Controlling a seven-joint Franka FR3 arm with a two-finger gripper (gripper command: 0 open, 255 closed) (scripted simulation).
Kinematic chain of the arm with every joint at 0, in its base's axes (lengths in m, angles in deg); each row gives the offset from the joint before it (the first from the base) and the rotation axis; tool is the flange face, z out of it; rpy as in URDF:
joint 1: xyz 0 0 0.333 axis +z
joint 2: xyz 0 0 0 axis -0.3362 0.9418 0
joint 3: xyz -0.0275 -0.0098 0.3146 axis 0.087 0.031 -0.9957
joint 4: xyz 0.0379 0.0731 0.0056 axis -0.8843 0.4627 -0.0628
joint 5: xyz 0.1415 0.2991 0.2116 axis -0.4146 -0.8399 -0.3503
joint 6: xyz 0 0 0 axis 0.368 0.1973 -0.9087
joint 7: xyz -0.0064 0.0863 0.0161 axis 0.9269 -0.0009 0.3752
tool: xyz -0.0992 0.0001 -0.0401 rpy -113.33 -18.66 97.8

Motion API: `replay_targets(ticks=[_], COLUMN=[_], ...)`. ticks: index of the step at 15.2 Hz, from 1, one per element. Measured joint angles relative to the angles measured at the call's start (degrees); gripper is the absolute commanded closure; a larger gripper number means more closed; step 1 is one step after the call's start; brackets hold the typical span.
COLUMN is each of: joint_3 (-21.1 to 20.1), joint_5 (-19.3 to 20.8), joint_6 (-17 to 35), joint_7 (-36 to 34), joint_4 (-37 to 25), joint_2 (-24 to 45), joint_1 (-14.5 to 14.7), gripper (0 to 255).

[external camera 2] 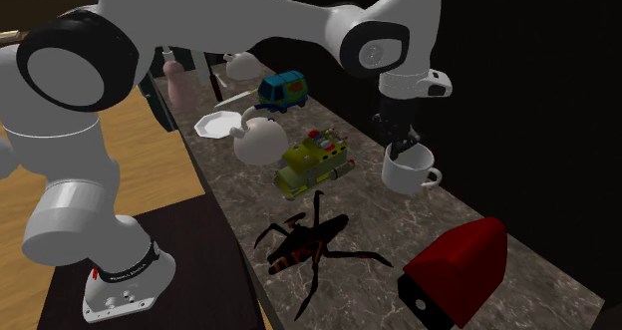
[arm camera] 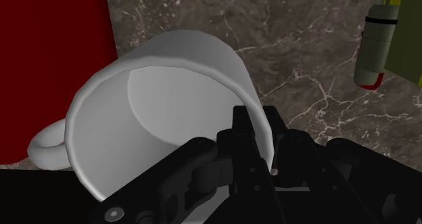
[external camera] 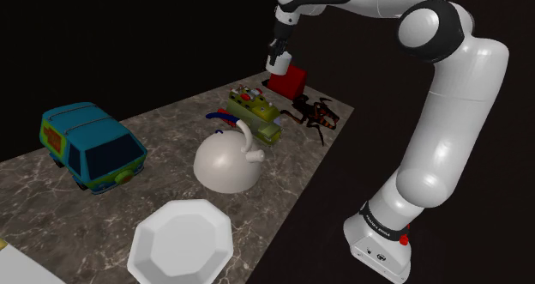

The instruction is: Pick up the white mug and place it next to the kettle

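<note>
My gripper (external camera: 276, 52) is shut on the rim of the white mug (external camera: 279, 64), one finger inside and one outside. The mug (external camera 2: 409, 168) hangs a little tilted just above the marble counter, close to the red box (external camera: 293, 79). In the wrist view the mug (arm camera: 169, 87) has its handle pointing away from the gripper (arm camera: 260, 141), toward the red box. The kettle (external camera: 225, 162), a white dome with a curved handle, stands mid-counter, well apart from the mug; it is also in the second exterior view (external camera 2: 261, 139).
A yellow-green toy vehicle (external camera: 255, 111) lies between the mug and the kettle. A black spider toy (external camera: 313, 112) sits near the counter edge. A blue van (external camera: 90, 145) and a white faceted plate (external camera: 180, 244) lie beyond the kettle. Black area lies behind the counter.
</note>
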Motion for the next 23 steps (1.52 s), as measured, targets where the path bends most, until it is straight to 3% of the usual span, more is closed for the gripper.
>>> replay_targets(ticks=[17,23], joint_3=[0.07,-0.77], joint_5=[-0.26,1.87], joint_6=[-13.92,-9.78], joint_7=[0.17,-2.99], joint_4=[-15.91,1.48], joint_2=[1.99,-11.26], joint_1=[-0.41,2.24], gripper=[255,255])
